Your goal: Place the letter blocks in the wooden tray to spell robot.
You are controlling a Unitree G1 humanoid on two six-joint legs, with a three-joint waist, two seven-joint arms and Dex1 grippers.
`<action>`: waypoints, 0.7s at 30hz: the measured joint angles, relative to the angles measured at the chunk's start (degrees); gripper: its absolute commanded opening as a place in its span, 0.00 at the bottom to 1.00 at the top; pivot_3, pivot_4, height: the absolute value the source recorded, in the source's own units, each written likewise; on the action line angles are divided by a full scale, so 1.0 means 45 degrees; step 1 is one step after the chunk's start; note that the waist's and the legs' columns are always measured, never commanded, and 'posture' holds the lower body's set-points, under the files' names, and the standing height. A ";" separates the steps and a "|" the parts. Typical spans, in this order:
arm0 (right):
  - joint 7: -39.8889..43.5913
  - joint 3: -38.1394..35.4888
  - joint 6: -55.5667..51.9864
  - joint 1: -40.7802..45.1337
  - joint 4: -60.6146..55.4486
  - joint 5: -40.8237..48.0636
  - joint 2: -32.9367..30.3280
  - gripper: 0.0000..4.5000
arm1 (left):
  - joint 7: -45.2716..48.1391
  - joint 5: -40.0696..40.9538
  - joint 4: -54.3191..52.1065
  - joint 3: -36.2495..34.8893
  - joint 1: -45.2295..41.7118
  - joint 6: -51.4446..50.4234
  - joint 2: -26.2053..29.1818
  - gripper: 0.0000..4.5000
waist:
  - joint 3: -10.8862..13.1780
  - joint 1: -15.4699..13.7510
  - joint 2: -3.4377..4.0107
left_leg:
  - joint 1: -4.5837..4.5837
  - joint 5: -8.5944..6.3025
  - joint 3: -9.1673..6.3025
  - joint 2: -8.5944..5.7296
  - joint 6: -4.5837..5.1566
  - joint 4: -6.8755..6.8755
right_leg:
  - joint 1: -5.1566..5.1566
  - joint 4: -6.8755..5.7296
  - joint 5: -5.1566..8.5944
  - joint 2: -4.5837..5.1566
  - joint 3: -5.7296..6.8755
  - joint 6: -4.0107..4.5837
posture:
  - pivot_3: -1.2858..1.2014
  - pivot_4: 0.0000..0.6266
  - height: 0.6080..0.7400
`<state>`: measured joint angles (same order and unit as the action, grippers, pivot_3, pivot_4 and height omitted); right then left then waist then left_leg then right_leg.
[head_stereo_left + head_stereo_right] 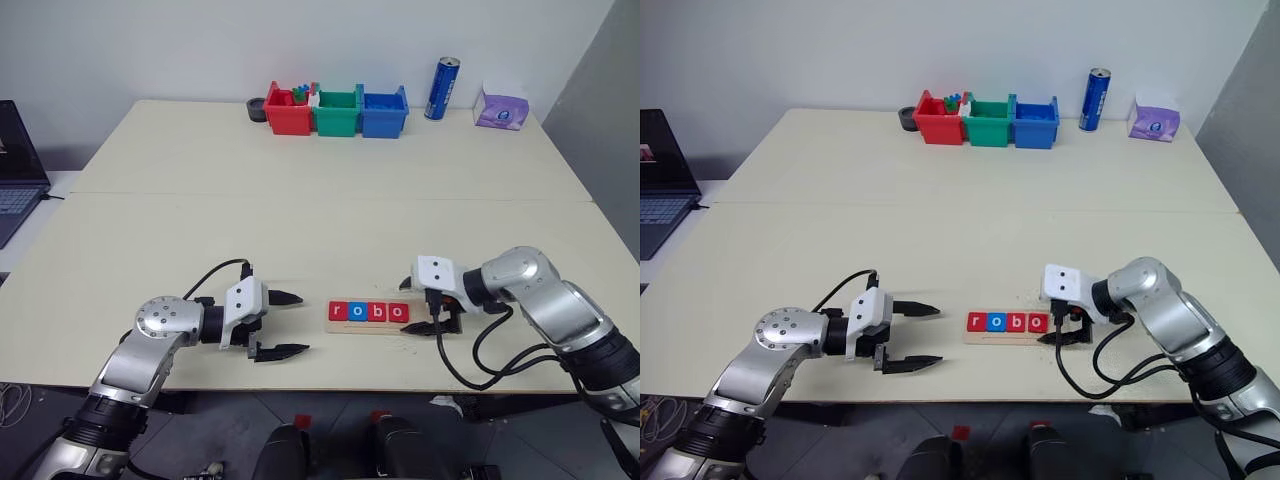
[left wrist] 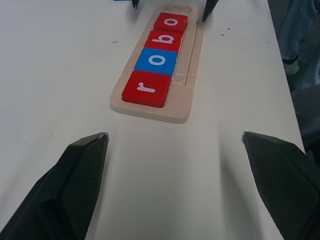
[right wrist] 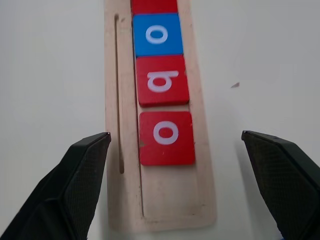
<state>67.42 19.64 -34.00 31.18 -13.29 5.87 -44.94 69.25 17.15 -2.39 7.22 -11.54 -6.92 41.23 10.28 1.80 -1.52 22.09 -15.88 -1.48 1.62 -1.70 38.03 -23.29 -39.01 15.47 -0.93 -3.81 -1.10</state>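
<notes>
Letter blocks (image 3: pixel 166 137), small flat square tiles in glossy red and blue with white lowercase letters, seated four in a row in the long narrow light-wood tray (image 3: pixel 127 165) with rounded corners and a shallow groove, near the front edge of the pale matte table (image 1: pixel 300 190). Reading r, o, b, o: red, blue, red, red, lying flat, the first three touching edge to edge, a small gap before the last o. Bare recess left at the tray's right end, room for one more tile. Right hand (image 1: pixel 441 312) poised just over that empty end, black textured fingers (image 3: pixel 75 185) spread wide on either side of the last o tile, clamped on nothing. Left hand (image 1: pixel 285 325) hovering left of the tray and apart from it, fingers likewise spread, nothing held. Judged step: fourth tile set down and released, word one letter short. Next move calls for finding the t tile, perhaps the blue piece whose edge just shows on the table beside the right hand, then setting it flat into the open slot, snug against the last o without nudging the row. Otherwise possibly in the red, green and blue plastic bins (image 1: pixel 337 110) at the far edge, though contents too small to tell.
</notes>
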 measured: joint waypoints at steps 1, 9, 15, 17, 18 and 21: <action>-0.0110 -0.0313 -0.0155 -0.0146 -0.0329 0.0097 -0.0044 0.96 | -0.0002 -0.0001 0.0003 -0.0008 0.0012 0.0008 0.0002 1.00 | -0.0001 -0.0003 -0.0001 | 0.0000 0.0000 -0.0001 0.0000 0.0000 0.0001 | 0.0002 0.0000 0.0000 0.0000 0.0006 0.0000 | 0.52 0.24 1.00; -0.1249 -0.1012 -0.0596 -0.1792 -0.1278 -0.0027 -0.0585 0.37 | 0.0033 -0.0071 0.0137 -0.0029 -0.0006 0.0244 -0.0004 1.00 | -0.0001 -0.0015 -0.0001 | 0.0002 0.0000 0.0013 -0.0004 0.0000 0.0002 | 0.0002 0.0002 0.0002 0.0002 0.0003 -0.0003 | 0.52 0.24 1.00; -0.1603 -0.0796 -0.0521 -0.1843 -0.1288 -0.0313 -0.0646 0.01 | 0.0061 -0.0110 0.0228 -0.0024 -0.0148 0.0287 -0.0018 1.00 | -0.0001 0.0013 -0.0001 | 0.0000 0.0000 0.0016 0.0002 0.0000 0.0001 | 0.0002 0.0000 0.0003 -0.0004 0.0008 -0.0005 | 0.52 0.24 1.00; -0.1658 -0.0588 -0.0596 -0.1847 -0.1284 -0.0428 -0.0646 0.01 | 0.0062 -0.0114 0.0237 -0.0024 -0.0147 0.0287 -0.0020 1.00 | -0.0001 0.0006 -0.0001 | 0.0001 0.0000 0.0016 0.0001 0.0000 0.0002 | 0.0002 0.0000 0.0002 -0.0003 0.0007 -0.0003 | 0.52 0.24 1.00; -0.1659 -0.0534 -0.0640 -0.1855 -0.1284 -0.0431 -0.0644 0.01 | 0.0060 -0.0116 0.0237 -0.0024 -0.0146 0.0287 -0.0022 1.00 | 0.0000 0.0002 -0.0001 | 0.0003 0.0000 0.0015 -0.0002 0.0000 0.0002 | 0.0002 0.0001 0.0002 -0.0002 0.0006 -0.0003 | 0.52 0.24 1.00; -0.1651 -0.0404 -0.0628 -0.1846 -0.1276 -0.0526 -0.0649 0.01 | 0.0052 -0.0117 0.0236 -0.0024 -0.0136 0.0288 -0.0022 1.00 | -0.0001 0.0002 -0.0001 | 0.0002 0.0000 0.0015 -0.0003 0.0000 0.0002 | 0.0002 0.0002 0.0002 -0.0001 0.0003 -0.0004 | 0.52 0.24 1.00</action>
<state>60.00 17.82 -36.82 22.87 -19.04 3.50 -47.86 69.48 16.62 -1.33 7.11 -12.15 -5.63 41.13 10.28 1.81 -1.53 22.09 -15.88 -1.42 1.61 -1.70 38.04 -23.28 -39.00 15.48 -0.93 -3.80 -1.12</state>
